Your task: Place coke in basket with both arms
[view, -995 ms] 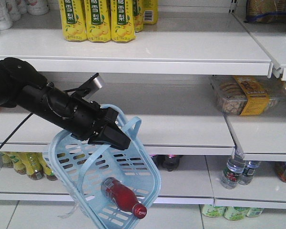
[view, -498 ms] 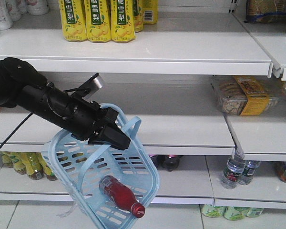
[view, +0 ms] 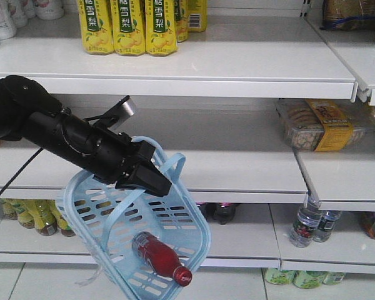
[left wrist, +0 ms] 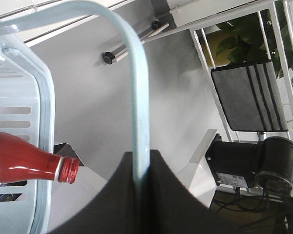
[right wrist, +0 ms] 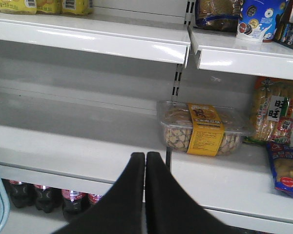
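In the basket (view: 175,215) the coke (view: 159,257) lies low, barely swaying since a second ago. The left fingers (left wrist: 139,195) pinch its handle; the right fingers (right wrist: 145,195) are closed, empty. Job looks done.

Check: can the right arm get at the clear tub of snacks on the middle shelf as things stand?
Probably yes. The right gripper is shut and empty, pointing at the clear snack tub, with only bare shelf between them. It would have to open first; whether it reaches that far I can't tell.

White shelf (view: 250,156) under a clear snack tub (view: 319,125).
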Tool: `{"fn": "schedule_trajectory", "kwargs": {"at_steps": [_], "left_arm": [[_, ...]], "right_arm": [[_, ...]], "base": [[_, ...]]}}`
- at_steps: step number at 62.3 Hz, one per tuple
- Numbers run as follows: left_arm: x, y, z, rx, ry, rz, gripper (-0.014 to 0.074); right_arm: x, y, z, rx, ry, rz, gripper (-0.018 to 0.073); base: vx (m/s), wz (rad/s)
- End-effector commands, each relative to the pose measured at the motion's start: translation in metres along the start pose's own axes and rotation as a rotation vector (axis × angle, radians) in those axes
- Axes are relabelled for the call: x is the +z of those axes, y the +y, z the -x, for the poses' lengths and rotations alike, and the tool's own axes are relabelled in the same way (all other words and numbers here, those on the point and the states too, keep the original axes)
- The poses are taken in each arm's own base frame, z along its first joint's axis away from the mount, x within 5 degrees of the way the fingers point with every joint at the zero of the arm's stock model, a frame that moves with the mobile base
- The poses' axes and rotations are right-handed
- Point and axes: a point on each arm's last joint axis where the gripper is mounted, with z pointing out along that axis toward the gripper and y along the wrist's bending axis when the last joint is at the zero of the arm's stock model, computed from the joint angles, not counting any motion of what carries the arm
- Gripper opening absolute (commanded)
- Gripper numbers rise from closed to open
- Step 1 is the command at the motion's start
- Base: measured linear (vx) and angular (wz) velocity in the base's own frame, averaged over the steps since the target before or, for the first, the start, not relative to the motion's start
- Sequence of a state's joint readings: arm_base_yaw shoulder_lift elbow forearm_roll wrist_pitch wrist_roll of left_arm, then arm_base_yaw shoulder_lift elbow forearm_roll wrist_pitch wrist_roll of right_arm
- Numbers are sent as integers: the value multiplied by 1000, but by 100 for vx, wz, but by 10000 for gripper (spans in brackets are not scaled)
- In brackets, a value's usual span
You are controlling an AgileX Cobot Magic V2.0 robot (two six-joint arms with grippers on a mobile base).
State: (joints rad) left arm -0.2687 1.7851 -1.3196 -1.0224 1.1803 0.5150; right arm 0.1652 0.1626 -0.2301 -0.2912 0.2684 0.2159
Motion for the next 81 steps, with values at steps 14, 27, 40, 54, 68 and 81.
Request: {"fn": "schedule_trajectory", "kwargs": {"at_steps": [14,27,40,54,68,81], "left_arm": [[-19,-37,6,27,-105,-131,-6],[-30,-55,5,88,-196,-88,-6],[-47,-72,9,183,-416,97,-6],[-69,-82,7,211,-583,310,-6],[-91,-80,-11,274,-704,488,-6],[-100,-64,-48,351,-869,587,-6]], "right_arm": [[-1,0,15,-15,-87,8,-10],[-1,0,15,-15,-87,8,-10],[-1,0,15,-15,-87,8,-10],[-1,0,15,-15,-87,8,-10],[-1,0,15,-15,-87,7,-10],[-1,0,15,-15,-87,7,-10]], "base": [[0,0],[0,0],[0,0],[0,0],[0,0],[0,0]]}}
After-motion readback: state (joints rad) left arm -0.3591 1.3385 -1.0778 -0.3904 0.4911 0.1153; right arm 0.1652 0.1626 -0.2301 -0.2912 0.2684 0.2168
